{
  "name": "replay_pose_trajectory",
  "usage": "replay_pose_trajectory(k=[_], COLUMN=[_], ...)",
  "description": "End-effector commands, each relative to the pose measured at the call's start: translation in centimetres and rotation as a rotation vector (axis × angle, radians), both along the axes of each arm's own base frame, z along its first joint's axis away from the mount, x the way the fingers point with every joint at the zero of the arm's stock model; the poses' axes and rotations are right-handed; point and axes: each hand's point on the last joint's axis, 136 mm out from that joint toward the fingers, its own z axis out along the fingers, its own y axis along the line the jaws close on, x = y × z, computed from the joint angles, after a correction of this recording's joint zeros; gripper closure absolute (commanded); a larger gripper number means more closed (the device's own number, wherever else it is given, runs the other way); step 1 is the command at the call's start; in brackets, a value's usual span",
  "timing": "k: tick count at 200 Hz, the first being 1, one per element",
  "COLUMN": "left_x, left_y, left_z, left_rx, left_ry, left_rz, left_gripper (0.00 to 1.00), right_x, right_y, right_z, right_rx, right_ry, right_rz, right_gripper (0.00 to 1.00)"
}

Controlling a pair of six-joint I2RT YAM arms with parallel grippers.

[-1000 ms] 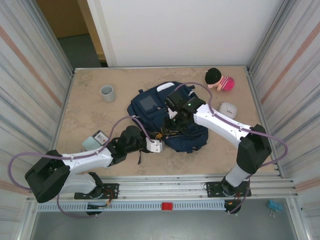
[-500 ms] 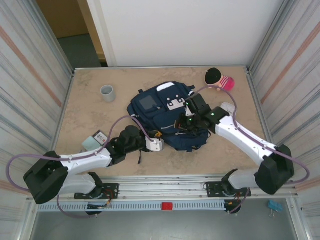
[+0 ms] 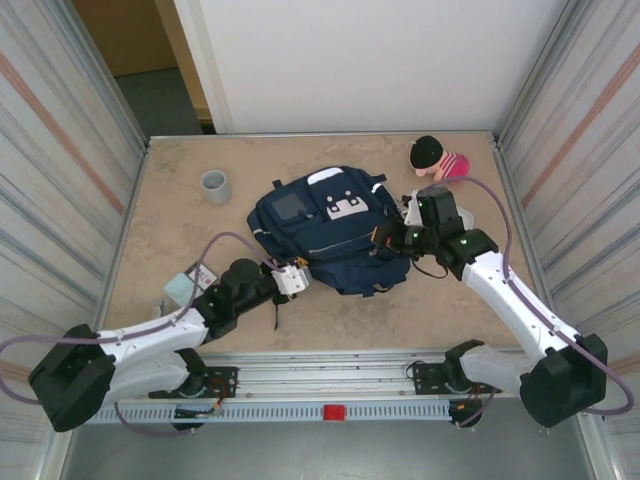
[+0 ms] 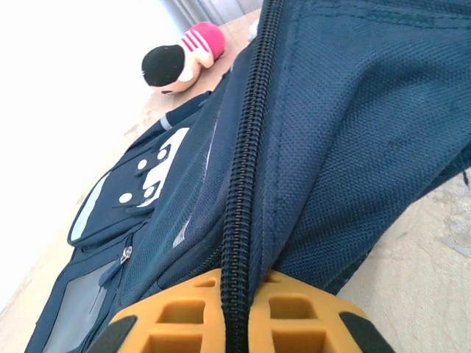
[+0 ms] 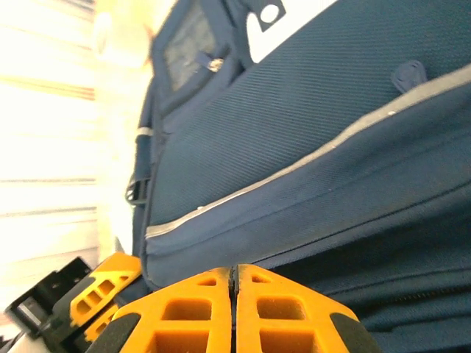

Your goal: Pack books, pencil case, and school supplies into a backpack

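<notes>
The navy backpack (image 3: 330, 232) lies flat in the middle of the table, its grey patch and white tab facing up. My left gripper (image 3: 296, 278) is at its near-left edge, shut on the black zipper edge (image 4: 243, 184) that runs between the orange fingers (image 4: 184, 312). My right gripper (image 3: 386, 237) sits against the backpack's right side, jaws shut against the blue fabric (image 5: 294, 132); a thin dark thing shows between them. The pale teal pencil case (image 3: 180, 288) lies by my left forearm. The books are out of view.
A grey cup (image 3: 214, 185) stands at the back left. A pink and black plush toy (image 3: 438, 158) lies at the back right, behind my right wrist. A small white object (image 3: 204, 273) rests beside the pencil case. Metal walls close in both sides.
My right arm swung from above the backpack to its right side and its jaws closed. The backpack's top flattened. My left gripper drew back slightly to the left, still holding the zipper edge.
</notes>
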Motion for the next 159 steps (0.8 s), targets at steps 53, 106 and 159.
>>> replay_pose_trajectory(k=[53,106,159], left_x=[-4.3,-4.0,-2.9], left_y=[0.5,-2.3,-5.8], left_z=[5.5,8.7,7.4], left_rx=[-0.273,-0.299,-0.164], left_ry=[0.354,0.404,0.419], left_rz=[-0.059,-0.071,-0.137], left_gripper=[0.37,0.34,0.45], right_x=[-0.1,-1.3,-1.7], right_y=[4.9,8.2,9.6], right_z=[6.8,8.5,9.3], right_rx=[-0.013,-0.001,0.026], right_ry=[-0.338,-0.473,-0.544], right_rz=[0.128,0.255,0.311], right_gripper=[1.00,1.00,1.00])
